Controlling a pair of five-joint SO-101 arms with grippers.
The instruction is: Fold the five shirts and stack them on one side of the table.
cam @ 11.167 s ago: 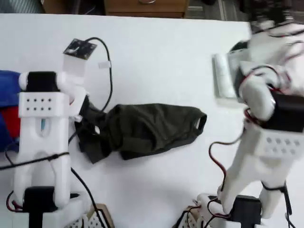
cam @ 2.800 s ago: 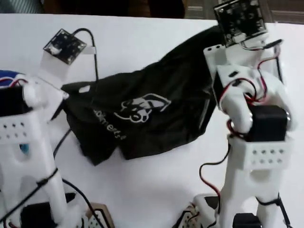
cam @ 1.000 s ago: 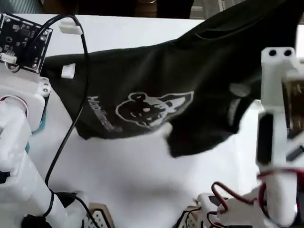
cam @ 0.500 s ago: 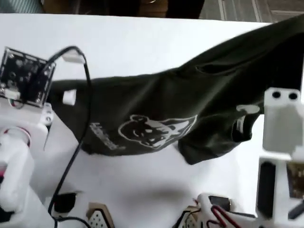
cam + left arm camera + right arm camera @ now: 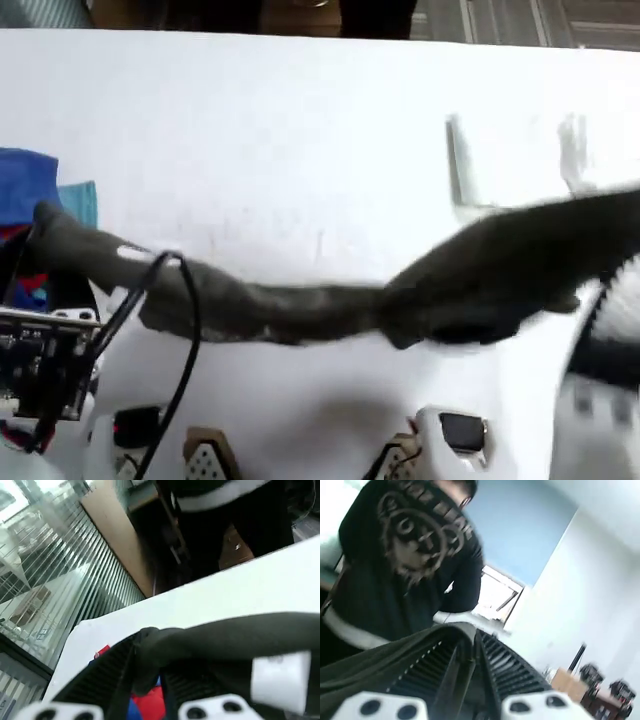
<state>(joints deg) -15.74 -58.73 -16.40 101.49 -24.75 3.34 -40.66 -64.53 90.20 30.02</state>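
Left gripper (image 5: 147, 652): ribbed jaws closed to a narrow slit on a gathered edge of the dark shirt (image 5: 225, 635), a fold of cloth bulging above the tips. A white sewn-in label (image 5: 279, 680) hangs from the cloth just beside this grip, which suggests the hold is at or near the hem. Right gripper (image 5: 469, 647): jaws likewise pressed together on dark cloth, which runs away from the tips in a loose sheet.

High view: the shirt hangs between the two arms, off the table (image 5: 250, 130), drawn into a long, rope-like band that sags slightly at mid-span. A pile of coloured shirts (image 5: 22, 195), blue and red, lies at the table's left edge, beside the left arm.

Handling (judgement): the garment is light, soft and wholly limp; it keeps no shape of its own and bunches wherever tension is uneven. Thin cloth may creep out of a narrow pinch, so each hold is best taken on a seam or doubled edge. For a flat lay, matching corners at shoulders or hem serve better than a gathered bunch, since the panel between them then spreads under its own weight
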